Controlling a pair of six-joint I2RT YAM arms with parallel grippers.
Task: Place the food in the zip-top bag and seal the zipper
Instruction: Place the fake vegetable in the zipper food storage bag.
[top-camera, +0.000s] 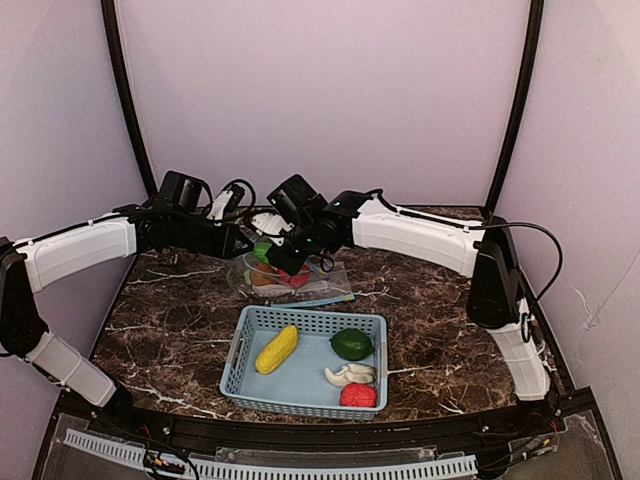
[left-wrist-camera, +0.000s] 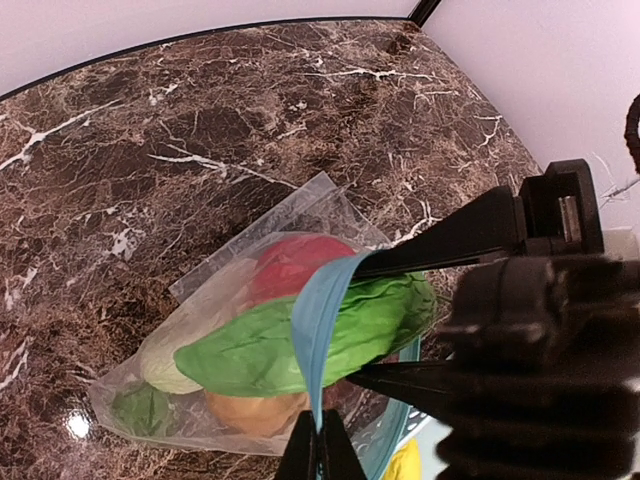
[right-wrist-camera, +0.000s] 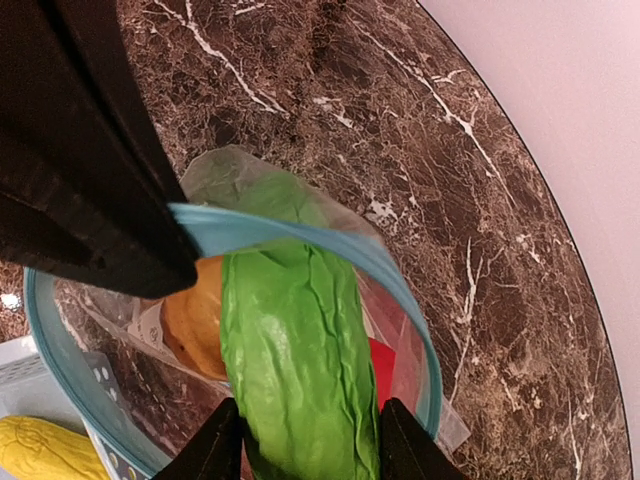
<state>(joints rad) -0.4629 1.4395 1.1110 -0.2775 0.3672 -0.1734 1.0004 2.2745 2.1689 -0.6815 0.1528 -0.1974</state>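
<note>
Left jaws: the left gripper (left-wrist-camera: 320, 445) is closed completely and pinches the blue zipper strip (left-wrist-camera: 308, 330) of the bag. I think it lifts this edge so that the mouth stands open.
Right jaws: the right gripper (right-wrist-camera: 308, 425) is about half open, with one finger touching each side of the green vegetable (right-wrist-camera: 295, 340), so it has hold of it. The grip looks light.
Table (top-camera: 170, 320): dark marble, and all the things lie on it.
Basket (top-camera: 240, 352): light blue, at 6 o'clock from the bag. It is near both arms, probably to make each reach short.
Bag (left-wrist-camera: 330, 195): clear, held up by one edge, with its mouth turned upward.
Green vegetable: it passes through the mouth, the front part inside and the back part between the fingers. Letting it go seems to be the step in hand.
Food in the bag: a red piece (left-wrist-camera: 295, 262) and an orange-brown piece (left-wrist-camera: 250, 410) lie under the green one.
Food in the basket: corn (top-camera: 276, 350) at 9 o'clock, dark green round fruit (top-camera: 352, 344) at 2 o'clock, white piece (top-camera: 350, 375) and red fruit (top-camera: 358, 395) at 5 o'clock.
Zipper: not yet sealed.
</note>
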